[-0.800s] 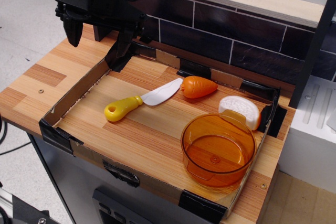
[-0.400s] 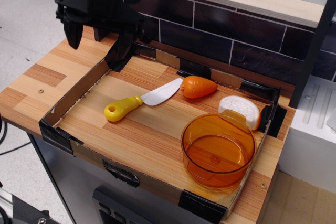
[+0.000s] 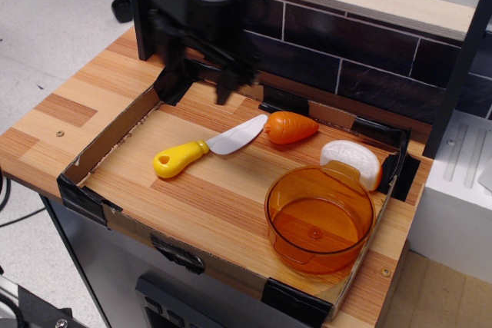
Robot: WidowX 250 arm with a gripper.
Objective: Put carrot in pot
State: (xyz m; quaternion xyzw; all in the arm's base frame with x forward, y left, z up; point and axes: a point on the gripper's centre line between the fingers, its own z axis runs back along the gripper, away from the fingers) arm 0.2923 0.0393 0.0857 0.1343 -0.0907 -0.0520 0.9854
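The orange toy carrot (image 3: 290, 127) lies on its side at the back of the wooden tray floor, tip pointing right. The amber translucent pot (image 3: 319, 219) stands upright and empty at the tray's front right. My black gripper (image 3: 198, 74) hangs blurred above the tray's back left edge, up and to the left of the carrot and not touching it. Its fingers (image 3: 227, 86) stand apart and hold nothing.
A toy knife (image 3: 207, 147) with a yellow handle lies left of the carrot, its blade tip almost touching it. A white and orange wedge (image 3: 352, 161) sits behind the pot. Low cardboard walls (image 3: 108, 144) ring the tray. A dark tiled wall (image 3: 346, 51) rises behind.
The gripper has swung to the right, from over the table's back left corner to above the tray's back edge, nearer the carrot. The objects have not moved.
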